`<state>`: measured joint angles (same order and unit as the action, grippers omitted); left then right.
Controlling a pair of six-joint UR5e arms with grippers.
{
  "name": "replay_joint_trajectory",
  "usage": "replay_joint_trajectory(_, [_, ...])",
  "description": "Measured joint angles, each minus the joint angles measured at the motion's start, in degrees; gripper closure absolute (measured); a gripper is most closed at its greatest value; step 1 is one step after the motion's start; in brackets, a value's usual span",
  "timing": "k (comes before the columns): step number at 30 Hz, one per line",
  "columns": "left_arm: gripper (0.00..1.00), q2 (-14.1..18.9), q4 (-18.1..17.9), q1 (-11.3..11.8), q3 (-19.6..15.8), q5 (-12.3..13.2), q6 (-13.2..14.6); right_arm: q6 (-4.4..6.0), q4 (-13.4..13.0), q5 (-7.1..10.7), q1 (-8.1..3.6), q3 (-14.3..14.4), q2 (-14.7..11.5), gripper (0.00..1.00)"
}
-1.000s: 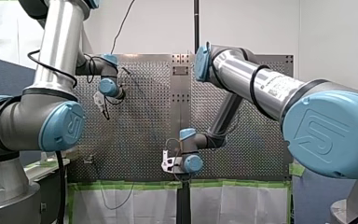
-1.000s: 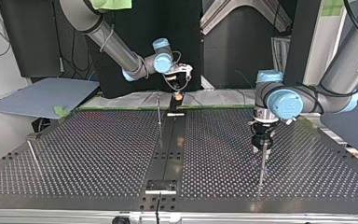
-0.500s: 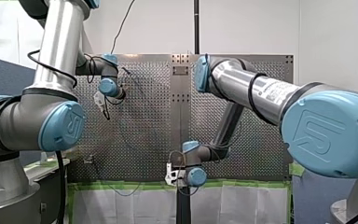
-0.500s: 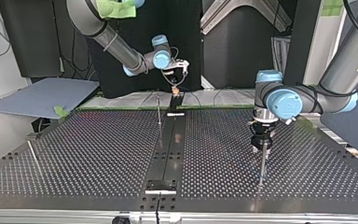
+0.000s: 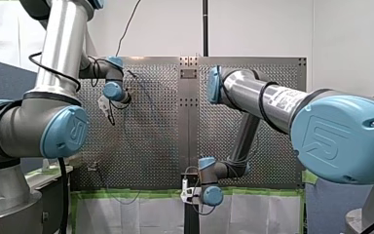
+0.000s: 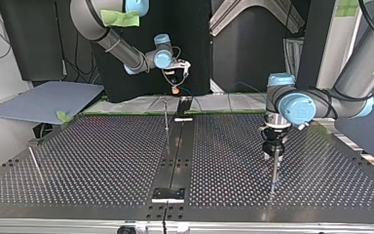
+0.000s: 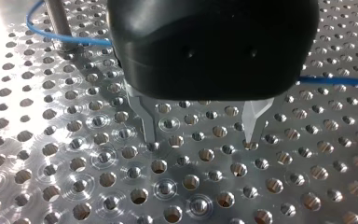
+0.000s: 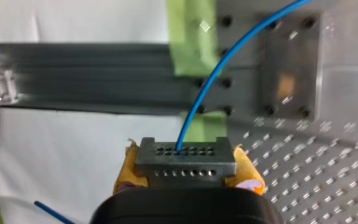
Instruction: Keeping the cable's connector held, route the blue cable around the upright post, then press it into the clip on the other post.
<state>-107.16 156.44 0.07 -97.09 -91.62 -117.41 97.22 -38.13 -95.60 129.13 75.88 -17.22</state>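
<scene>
In the right wrist view my right gripper (image 8: 186, 171) is shut, its yellow pads (image 8: 248, 171) clamping a grey perforated connector (image 8: 184, 157). The blue cable (image 8: 214, 74) rises from the connector toward the table. In the top view this gripper (image 6: 176, 82) hangs above and beyond the table's far edge. My left gripper (image 7: 200, 139) is open just over the perforated plate, with nothing between its metal fingers (image 7: 148, 122). Behind it the blue cable (image 7: 77, 40) bends around an upright post (image 7: 57, 18). In the top view my left gripper (image 6: 274, 147) stands beside a thin post (image 6: 274, 171).
A second thin post (image 6: 165, 115) stands near the table's far middle, and a third post (image 6: 34, 163) leans at the top view's left. A dark centre strip (image 6: 175, 156) runs across the plate. Green tape (image 8: 189, 37) marks the table's edge.
My right gripper has carried the connector off past the table's edge, down in the front view and up-left in the top view. My left arm has stayed put.
</scene>
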Motion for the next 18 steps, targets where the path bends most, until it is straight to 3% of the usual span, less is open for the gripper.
replay_joint_trajectory(18, [0.12, 0.0, -0.1, 0.0, 0.0, 0.0, -0.5, 0.33, -3.2, -0.15, -3.06, 1.8, 1.9, 1.0])
